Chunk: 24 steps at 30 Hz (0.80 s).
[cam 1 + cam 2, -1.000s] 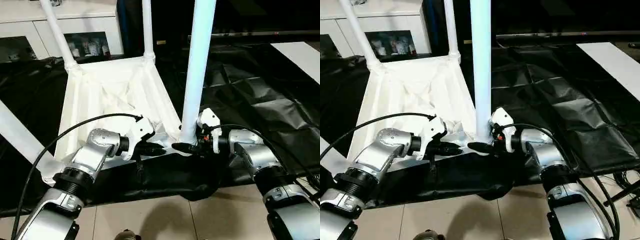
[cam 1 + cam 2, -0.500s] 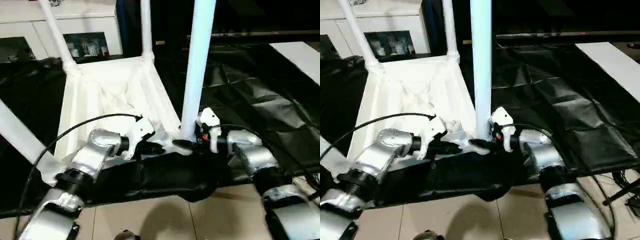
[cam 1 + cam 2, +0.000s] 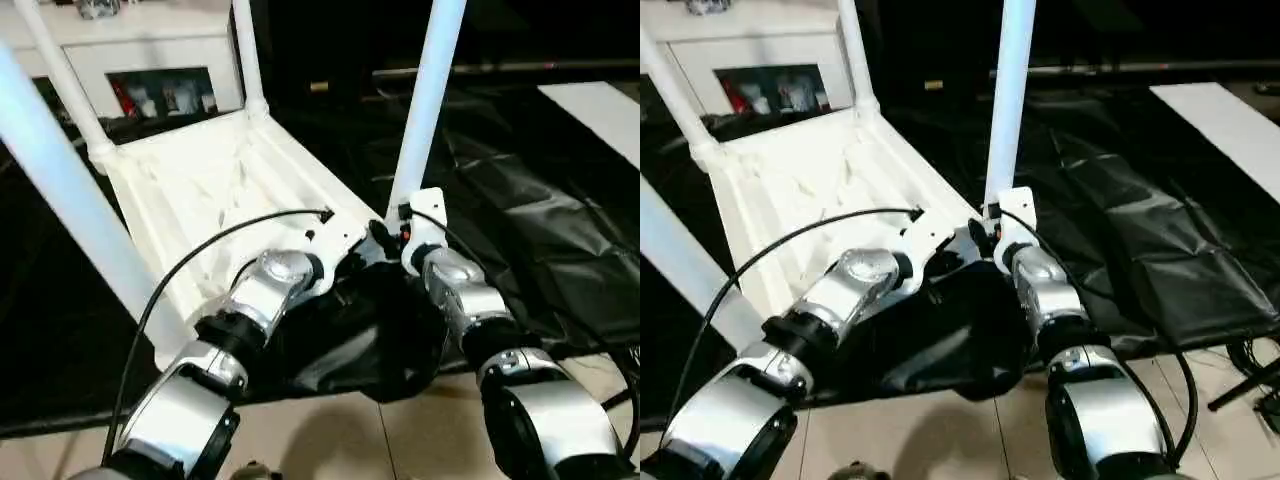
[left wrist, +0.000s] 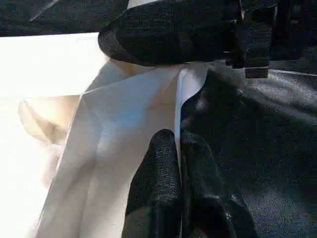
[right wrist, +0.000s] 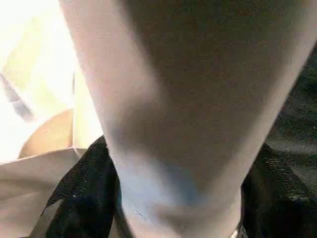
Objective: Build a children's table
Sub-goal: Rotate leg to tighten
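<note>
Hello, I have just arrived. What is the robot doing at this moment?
It is assembling a white plastic children's table. The ribbed tabletop lies upside down on the black-draped work table, with four white tube legs pointing up. The left hand pinches the tabletop's near edge. The right hand grips the base of the near right leg at its corner socket.

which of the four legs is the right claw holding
The near-right leg, rising beside the right claw, which grips its base. The other three legs stand free at the other corners.
</note>
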Tool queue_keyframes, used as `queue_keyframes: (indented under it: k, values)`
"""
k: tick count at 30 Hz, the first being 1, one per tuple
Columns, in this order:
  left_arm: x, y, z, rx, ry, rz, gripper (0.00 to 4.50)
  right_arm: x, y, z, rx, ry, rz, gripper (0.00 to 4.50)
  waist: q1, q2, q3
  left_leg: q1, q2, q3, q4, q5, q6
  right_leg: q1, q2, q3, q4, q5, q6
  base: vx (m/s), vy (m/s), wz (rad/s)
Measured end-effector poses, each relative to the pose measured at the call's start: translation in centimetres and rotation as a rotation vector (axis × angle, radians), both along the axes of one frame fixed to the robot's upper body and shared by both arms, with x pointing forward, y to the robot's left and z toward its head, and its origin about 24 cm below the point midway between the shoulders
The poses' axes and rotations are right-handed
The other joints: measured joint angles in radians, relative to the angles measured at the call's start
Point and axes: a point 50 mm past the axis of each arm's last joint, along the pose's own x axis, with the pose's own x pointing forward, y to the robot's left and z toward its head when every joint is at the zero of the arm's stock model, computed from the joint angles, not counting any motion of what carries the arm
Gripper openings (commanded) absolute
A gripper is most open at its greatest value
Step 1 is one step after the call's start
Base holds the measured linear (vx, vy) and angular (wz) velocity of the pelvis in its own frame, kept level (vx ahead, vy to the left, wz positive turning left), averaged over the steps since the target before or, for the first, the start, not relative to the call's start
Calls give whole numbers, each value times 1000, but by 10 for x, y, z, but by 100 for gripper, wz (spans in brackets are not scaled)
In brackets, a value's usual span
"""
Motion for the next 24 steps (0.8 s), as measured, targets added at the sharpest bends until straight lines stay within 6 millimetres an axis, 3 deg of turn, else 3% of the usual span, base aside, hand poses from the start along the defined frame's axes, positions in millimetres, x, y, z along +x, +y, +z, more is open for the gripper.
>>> queue_keyframes:
  k: [3, 5, 7, 11, 15, 20, 24]
  values:
    - [2, 6, 0, 5, -15, 8, 0, -1, 5, 0, 11, -11, 23, 344, -5, -1, 0, 0, 0, 0, 0, 0, 0, 0, 0, 0, 0, 1, -1, 0, 0, 0]
    - [6, 21, 0, 9, -18, 52, 0, -3, 10, -1, 21, -23, 72, 370, -27, -2, 1, -1, 0, 0, 0, 0, 0, 0, 1, 0, 0, -1, 2, 0, 0, 0]
    - [7, 26, 0, 10, -22, 62, 0, -5, 9, -3, 4, -20, 110, 379, -34, -3, 2, 0, 1, -1, 0, 0, 0, -1, 2, 0, 1, -1, 3, 0, 0, 0]
    - [4, 34, -1, 2, -19, 13, 0, -7, -3, 2, -22, -44, 233, 414, -32, -3, 2, 0, 1, -1, -2, 0, 0, -1, 2, -1, 1, 2, -2, 0, 0, 0]
    - [-1, 49, -1, -12, -5, -62, 0, -11, -14, 17, -64, -94, 423, 422, -27, -1, 1, 1, 1, -1, -2, 0, 0, -1, 2, -1, 0, 1, -2, 0, 0, 0]
    - [-17, 68, -2, -41, 42, -220, 0, -29, -29, 11, -119, -31, 660, 422, -18, 1, 1, 1, 1, -1, -1, 0, 0, -2, 2, -1, 1, 1, -2, 0, 0, 0]
    - [-26, 67, -1, -56, 76, -316, 0, -36, -30, 7, -115, 21, 748, 422, -3, 2, 2, 0, 2, 0, 1, 0, 0, -1, 1, -1, 1, 1, -2, 0, 0, 0]
